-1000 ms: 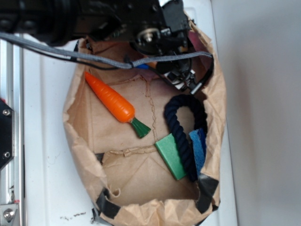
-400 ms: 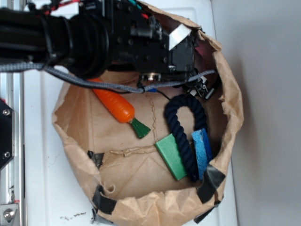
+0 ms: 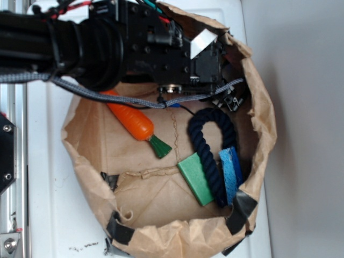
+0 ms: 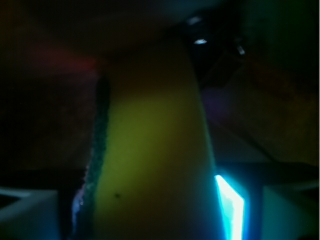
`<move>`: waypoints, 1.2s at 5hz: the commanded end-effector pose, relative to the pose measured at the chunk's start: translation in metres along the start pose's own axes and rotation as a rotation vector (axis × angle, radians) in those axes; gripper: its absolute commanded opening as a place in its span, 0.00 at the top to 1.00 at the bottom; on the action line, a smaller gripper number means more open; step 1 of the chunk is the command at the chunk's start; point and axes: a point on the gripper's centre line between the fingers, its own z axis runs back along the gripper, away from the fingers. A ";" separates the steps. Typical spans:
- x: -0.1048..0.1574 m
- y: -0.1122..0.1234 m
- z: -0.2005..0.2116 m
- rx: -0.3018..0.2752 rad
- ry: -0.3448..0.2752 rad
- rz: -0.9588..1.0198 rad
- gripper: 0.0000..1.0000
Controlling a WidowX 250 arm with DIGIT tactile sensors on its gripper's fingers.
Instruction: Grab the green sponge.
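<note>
The green sponge (image 3: 195, 178) lies flat on the bottom of the brown paper bag (image 3: 86, 156), at the lower right, touching the dark blue rope (image 3: 207, 145). My gripper (image 3: 228, 100) hangs at the bag's upper right, well above the green sponge and mostly hidden under the black arm. The wrist view is dark. A yellow sponge with a dark scouring edge (image 4: 150, 160) fills its middle, standing between my gripper (image 4: 160, 215) fingers. The pale fingers (image 4: 27, 212) show at the bottom corners, apart from it. The green sponge does not show in the wrist view.
An orange toy carrot (image 3: 131, 118) with a green top lies at the bag's upper left. A blue sponge (image 3: 231, 171) stands on edge against the right wall, beside the rope. The crumpled bag walls rise all round. A metal rail (image 3: 11, 161) runs down the left.
The arm has come down over the bag's top, covering the carrot's upper end. The bag has shifted and its right wall bulges outward. Little moved in the last half second.
</note>
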 end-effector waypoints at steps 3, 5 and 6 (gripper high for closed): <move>0.013 0.020 0.091 -0.054 0.228 -0.249 1.00; -0.005 0.002 0.136 0.036 0.393 -0.563 1.00; -0.019 -0.006 0.156 0.066 0.386 -0.636 1.00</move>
